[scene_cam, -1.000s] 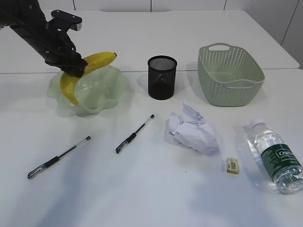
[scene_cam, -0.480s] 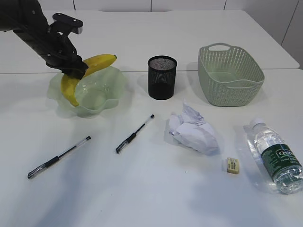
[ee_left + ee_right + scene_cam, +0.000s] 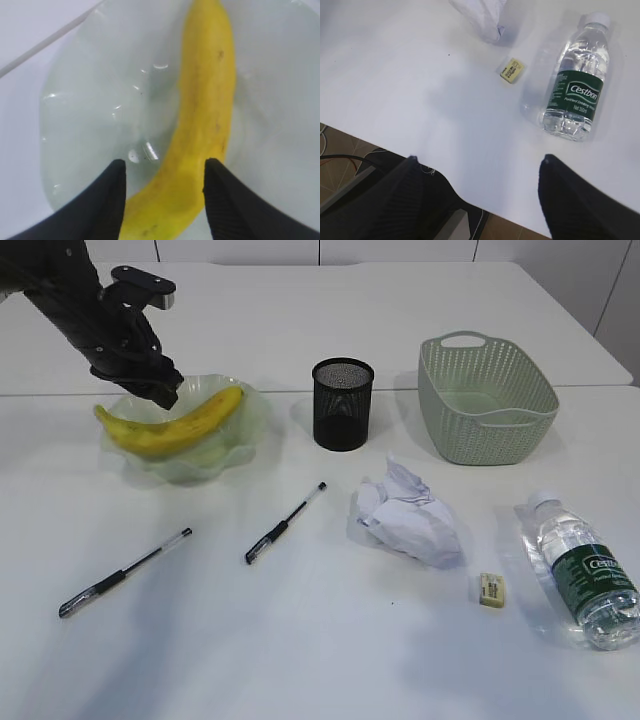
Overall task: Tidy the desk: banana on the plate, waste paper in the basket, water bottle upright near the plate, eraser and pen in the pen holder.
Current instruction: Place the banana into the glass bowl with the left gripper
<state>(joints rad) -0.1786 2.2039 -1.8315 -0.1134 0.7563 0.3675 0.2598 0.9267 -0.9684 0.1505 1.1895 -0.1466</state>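
Note:
The yellow banana (image 3: 175,425) (image 3: 207,100) lies across the pale green plate (image 3: 252,408) (image 3: 95,100). My left gripper (image 3: 160,390) (image 3: 162,167) hovers just above its middle, open, with a gap on each side of the fruit. The water bottle (image 3: 585,570) (image 3: 577,85) lies on its side at the right. The yellow eraser (image 3: 491,589) (image 3: 512,70) rests beside it. Crumpled waste paper (image 3: 405,515) (image 3: 482,15) sits mid-table. Two pens (image 3: 125,572) (image 3: 285,523) lie in front of the plate. My right gripper (image 3: 480,157) stands open over the table's front edge, holding nothing.
A black mesh pen holder (image 3: 342,403) stands behind the paper. The green basket (image 3: 487,398) sits at the back right with nothing in it. The table's near edge and the floor show in the right wrist view.
The banana has dropped from the left gripper's hold and now lies flat on the plate. The left jaws have widened. The right side has not changed.

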